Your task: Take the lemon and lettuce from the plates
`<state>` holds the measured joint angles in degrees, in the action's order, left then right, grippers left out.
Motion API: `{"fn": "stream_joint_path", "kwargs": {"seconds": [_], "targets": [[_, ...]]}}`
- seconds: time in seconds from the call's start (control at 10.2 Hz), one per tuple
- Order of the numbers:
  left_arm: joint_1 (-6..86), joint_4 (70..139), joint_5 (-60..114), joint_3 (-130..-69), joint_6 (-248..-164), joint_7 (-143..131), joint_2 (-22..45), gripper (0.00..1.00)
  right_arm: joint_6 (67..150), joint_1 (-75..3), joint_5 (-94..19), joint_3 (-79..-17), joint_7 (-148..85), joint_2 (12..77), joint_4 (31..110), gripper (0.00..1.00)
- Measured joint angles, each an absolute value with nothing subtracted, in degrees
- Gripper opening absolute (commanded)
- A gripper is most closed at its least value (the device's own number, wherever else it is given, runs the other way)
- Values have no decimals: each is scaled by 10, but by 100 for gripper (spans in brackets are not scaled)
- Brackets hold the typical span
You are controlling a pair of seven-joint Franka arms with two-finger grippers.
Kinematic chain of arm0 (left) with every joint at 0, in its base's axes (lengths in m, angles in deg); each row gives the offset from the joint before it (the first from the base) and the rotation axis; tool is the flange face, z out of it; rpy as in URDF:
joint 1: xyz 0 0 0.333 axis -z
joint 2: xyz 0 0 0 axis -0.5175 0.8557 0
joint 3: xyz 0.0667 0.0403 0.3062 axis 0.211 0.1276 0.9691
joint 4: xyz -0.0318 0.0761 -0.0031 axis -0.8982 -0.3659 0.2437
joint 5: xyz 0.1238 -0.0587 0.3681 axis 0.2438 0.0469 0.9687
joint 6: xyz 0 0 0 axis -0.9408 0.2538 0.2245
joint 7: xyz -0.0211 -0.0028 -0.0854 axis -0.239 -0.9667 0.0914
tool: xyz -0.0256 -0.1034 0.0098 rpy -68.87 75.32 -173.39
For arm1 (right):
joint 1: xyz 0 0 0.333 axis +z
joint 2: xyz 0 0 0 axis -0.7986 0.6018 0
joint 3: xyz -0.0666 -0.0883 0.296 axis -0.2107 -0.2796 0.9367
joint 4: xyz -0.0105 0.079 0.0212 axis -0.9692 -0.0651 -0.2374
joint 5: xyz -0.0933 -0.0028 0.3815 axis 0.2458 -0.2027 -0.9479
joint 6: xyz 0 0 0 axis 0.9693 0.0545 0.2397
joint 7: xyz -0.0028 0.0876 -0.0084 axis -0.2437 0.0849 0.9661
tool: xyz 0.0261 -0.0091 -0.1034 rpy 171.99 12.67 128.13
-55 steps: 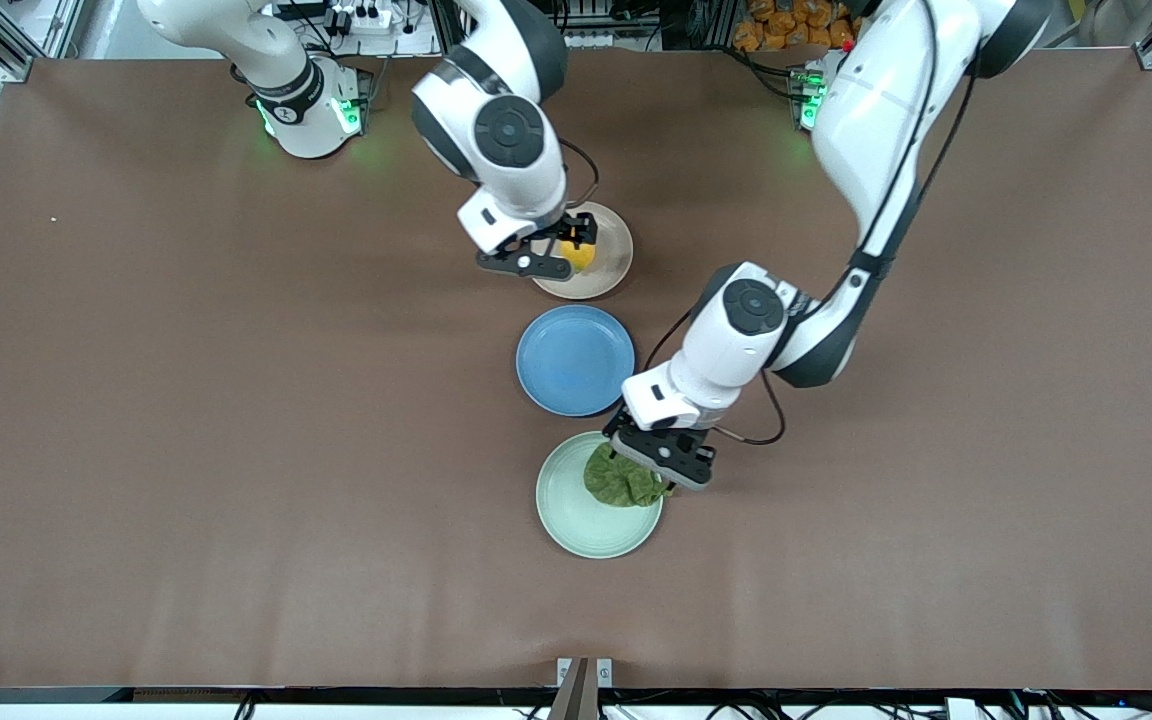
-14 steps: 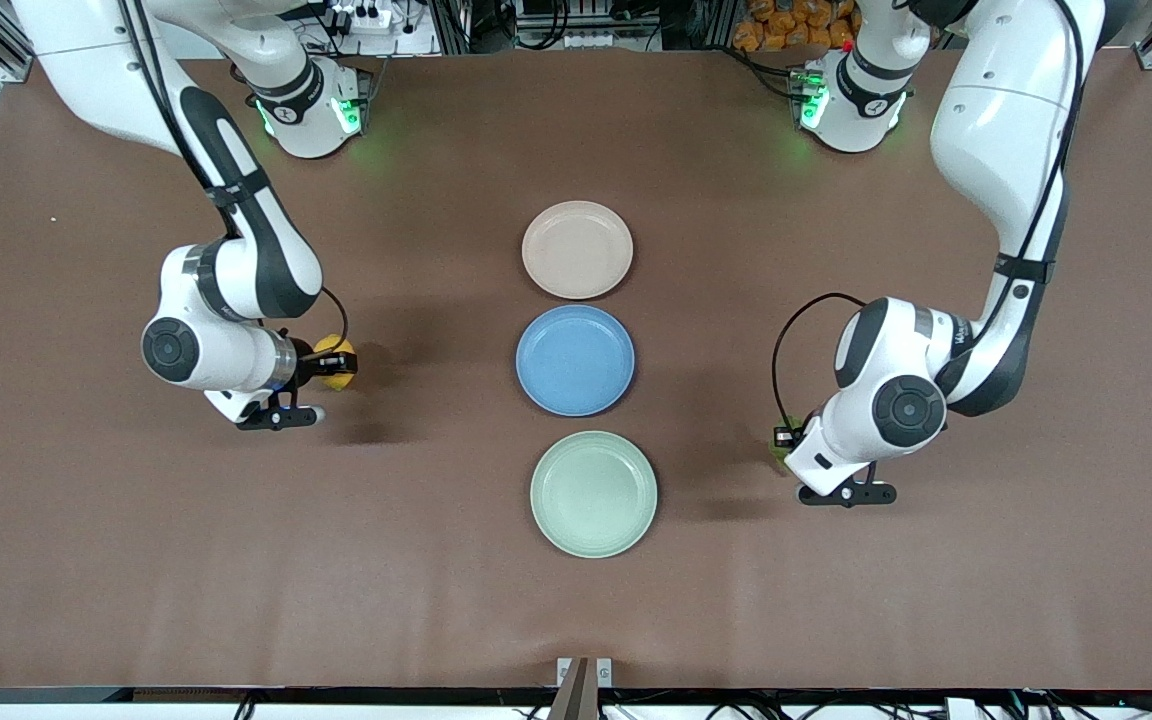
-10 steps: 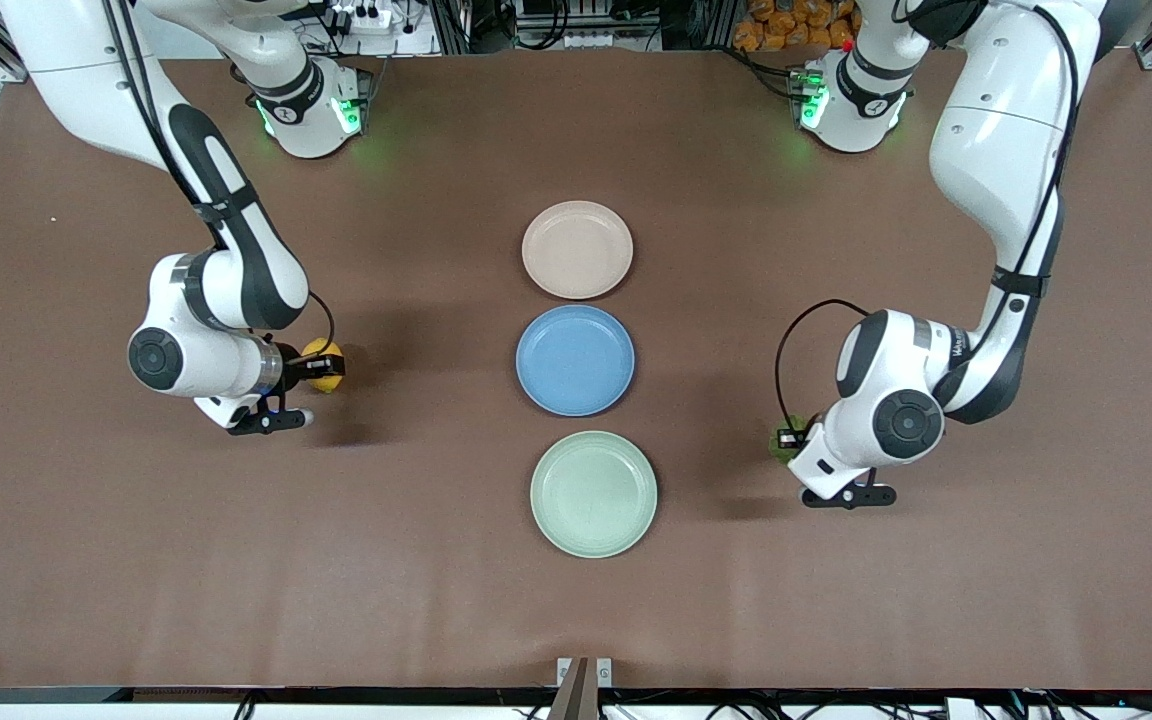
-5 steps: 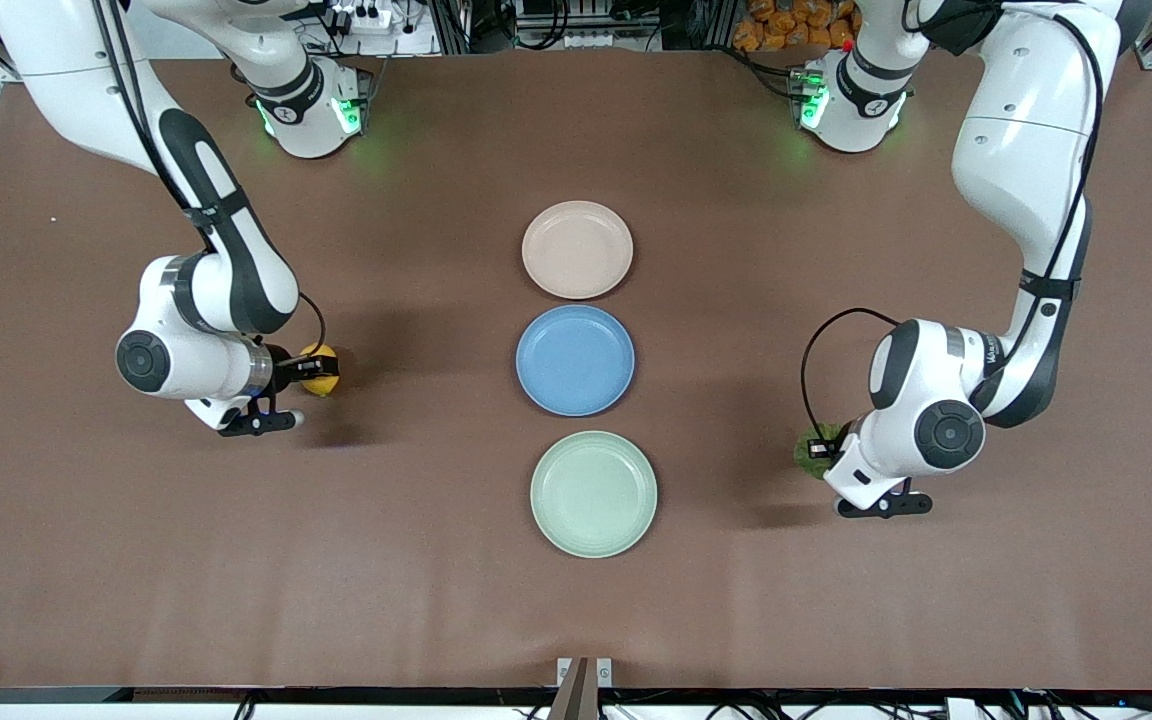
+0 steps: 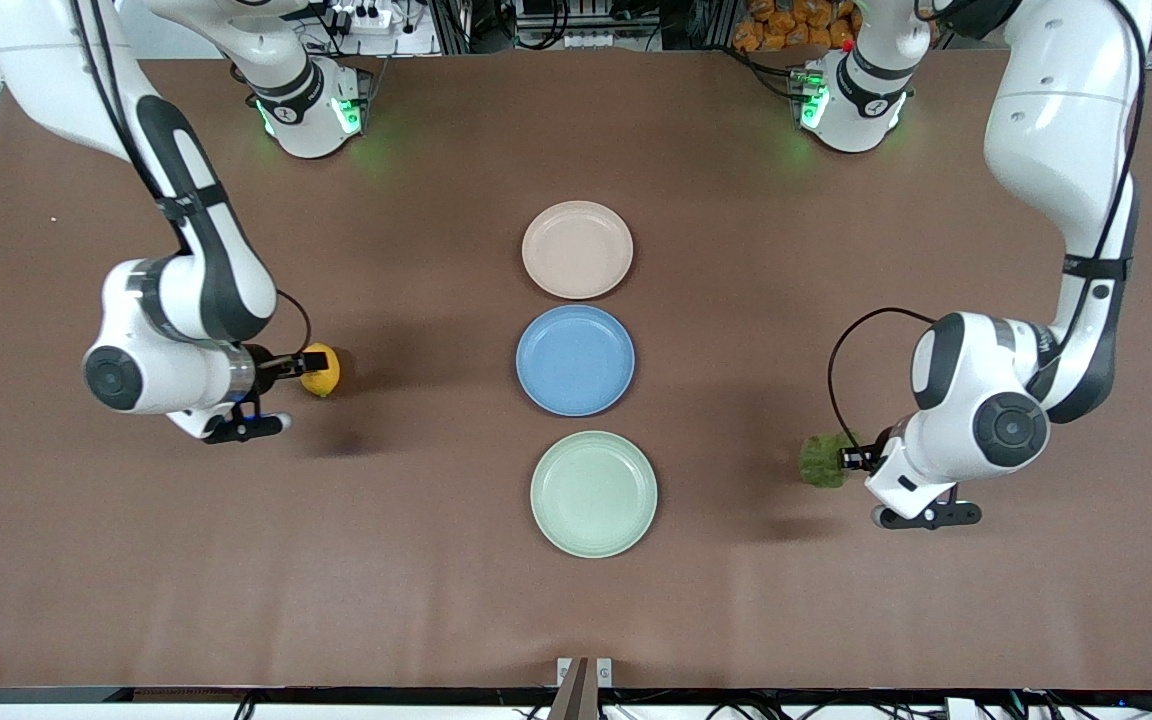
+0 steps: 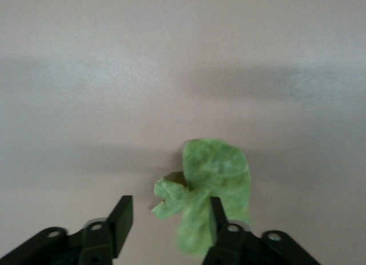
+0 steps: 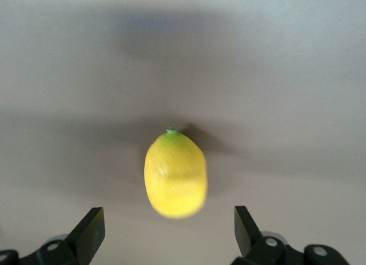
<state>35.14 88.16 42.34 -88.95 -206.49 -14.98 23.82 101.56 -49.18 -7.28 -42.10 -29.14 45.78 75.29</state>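
both grippers have just let go: right gripper (image 7: 166, 233) spread wide beside the lemon (image 5: 320, 369) on the table (image 5: 136, 550), left gripper (image 6: 168, 222) parted, lettuce (image 5: 822, 460) dropped off its plates (image 5: 577, 249); unloading looks done.

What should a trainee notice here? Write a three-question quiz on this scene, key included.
1. True or false: the lemon lies on the beige-pink plate.
2. What is in the air at the left gripper?
A. the lettuce
B. a spoon
C. a cup
3. Fill in: the right gripper has its jaws ____ beside the lemon.

Key: 1 false, it lies on the table toward the right arm's end. 2 A. 3 open.
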Motion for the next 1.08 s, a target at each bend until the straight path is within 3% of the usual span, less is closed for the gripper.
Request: {"fn": "stream_joint_path", "kwargs": {"seconds": [0.39,1.08], "targets": [[352,878,423,-891,-2010,-149,144,100,881,-507,-46,-433,-292,425,619,100],[341,860,423,-890,-1942,-149,45,100,821,-514,-36,-447,-347,290,604,100]]}}
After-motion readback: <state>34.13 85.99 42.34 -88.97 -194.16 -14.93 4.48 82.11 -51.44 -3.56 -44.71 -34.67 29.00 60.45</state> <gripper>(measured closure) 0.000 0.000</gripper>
